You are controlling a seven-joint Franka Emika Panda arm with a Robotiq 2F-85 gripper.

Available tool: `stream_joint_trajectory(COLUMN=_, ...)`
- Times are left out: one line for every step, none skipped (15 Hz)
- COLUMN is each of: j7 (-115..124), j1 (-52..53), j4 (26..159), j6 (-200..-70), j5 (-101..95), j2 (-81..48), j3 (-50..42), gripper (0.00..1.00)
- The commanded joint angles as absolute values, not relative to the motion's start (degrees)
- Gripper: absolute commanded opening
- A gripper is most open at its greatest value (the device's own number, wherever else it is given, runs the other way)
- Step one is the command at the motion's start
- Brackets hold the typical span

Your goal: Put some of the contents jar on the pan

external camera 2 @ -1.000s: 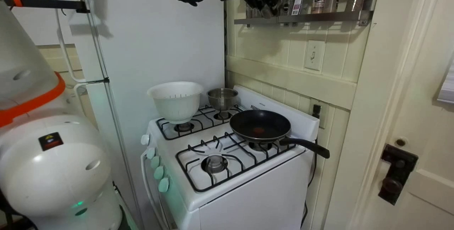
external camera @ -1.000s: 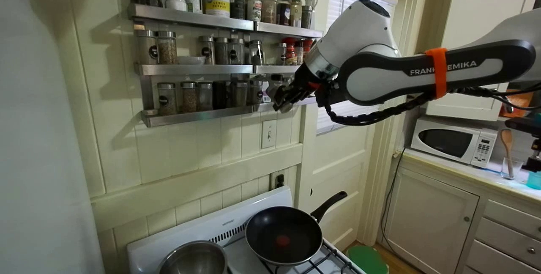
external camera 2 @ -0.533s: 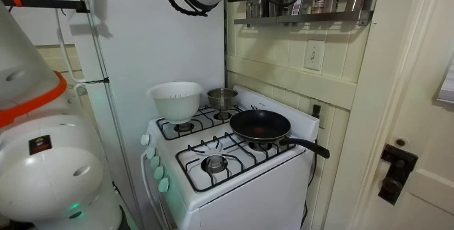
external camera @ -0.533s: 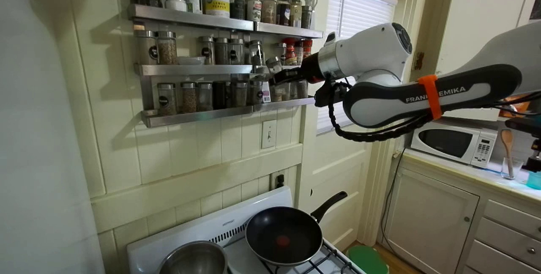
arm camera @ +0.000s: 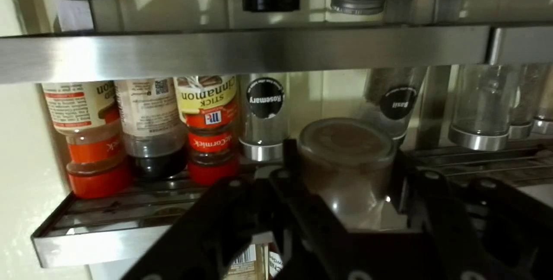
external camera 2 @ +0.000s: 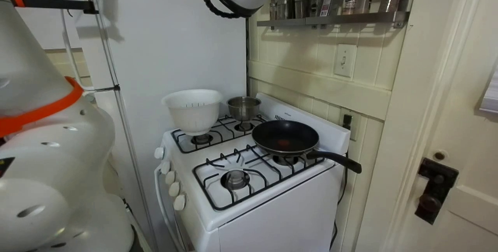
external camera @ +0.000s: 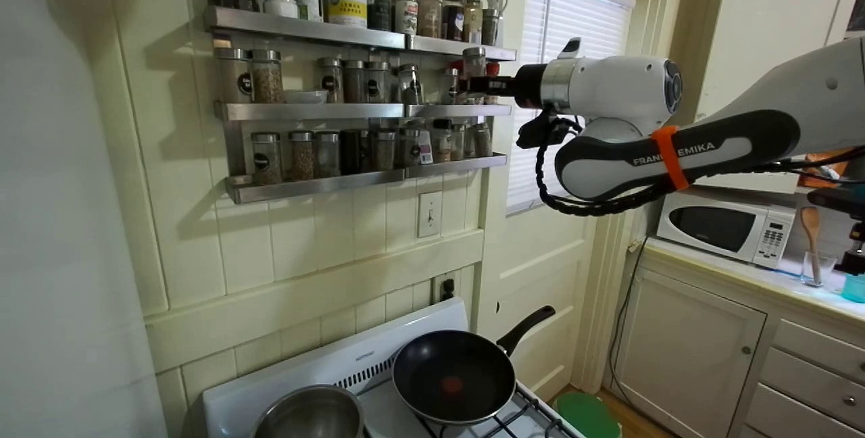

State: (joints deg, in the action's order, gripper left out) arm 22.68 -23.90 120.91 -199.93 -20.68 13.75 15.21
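Jar [arm camera: 346, 176], long axis upright, is clamped in the pincer [arm camera: 344, 157], closed to the jar's width, well above the pan [external camera: 454, 374], so pouring likely calls for lowering and tipping it there

The rounded white robot arm [external camera: 628, 90] has a silver collar [external camera: 558, 84], ribbed black cable [external camera: 574, 210] and black panel [external camera: 763, 128] lettered "EMIKA" (an orange band [external camera: 669, 157] wraps just left of it); the black gripper [arm camera: 344, 152] shows pale round screws [arm camera: 432, 175].
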Motion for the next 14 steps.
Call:
stream_joint_trajectory(j7=19.2, j1=-27.9, j4=122.8, j6=-203.2, j5=-16.9, j2=12.5, j3=21.2, gripper=0.23)
stream_joint_trajectory(j7=19.0, j1=-27.6, j4=123.2, j6=-202.6, j5=-16.9, j2=12.3, j3=21.9, gripper=0.23)
stream_joint_trajectory(j7=20.7, j1=-26.5, j4=121.8, j6=-201.1, j5=-18.6, j2=12.5, j3=19.4, gripper=0.48)
stream_joint_trajectory(j7=20.4, j1=-26.6, j4=122.1, j6=-201.1, j5=-18.4, j2=12.1, j3=20.4, gripper=0.48)
stream_joint_trajectory(j7=20.2, j1=-26.6, j4=122.2, j6=-201.1, j5=-18.2, j2=11.8, j3=21.0, gripper=0.48)
stream_joint_trajectory(j7=20.2, j1=-26.6, j4=122.2, j6=-201.1, j5=-18.1, j2=11.7, j3=21.2, gripper=0.48)
stream_joint_trajectory(j7=20.1, j1=-26.6, j4=122.2, j6=-201.1, j5=-18.1, j2=11.8, j3=21.2, gripper=0.48)
stream_joint_trajectory(j7=20.1, j1=-26.7, j4=122.2, j6=-201.1, j5=-18.1, j2=11.8, j3=21.2, gripper=0.23)
stream_joint_trajectory(j7=19.7, j1=-27.4, j4=121.8, j6=-201.7, j5=-17.2, j2=11.4, j3=21.8, gripper=0.23)
stream_joint_trajectory(j7=19.1, j1=-28.2, j4=121.4, j6=-202.5, j5=-16.2, j2=11.0, j3=22.6, gripper=0.23)
stream_joint_trajectory(j7=18.9, j1=-28.5, j4=121.2, j6=-202.7, j5=-15.5, j2=10.7, j3=23.0, gripper=0.23)
stream_joint_trajectory(j7=18.9, j1=-28.8, j4=120.9, j6=-203.1, j5=-14.5, j2=10.3, j3=23.5, gripper=0.23)
stream_joint_trajectory(j7=18.5, j1=-29.3, j4=120.7, j6=-203.9, j5=-13.6, j2=9.9, j3=24.1, gripper=0.23)
stream_joint_trajectory(j7=18.3, j1=-29.9, j4=120.4, j6=-204.3, j5=-12.2, j2=9.6, j3=24.9, gripper=0.23)
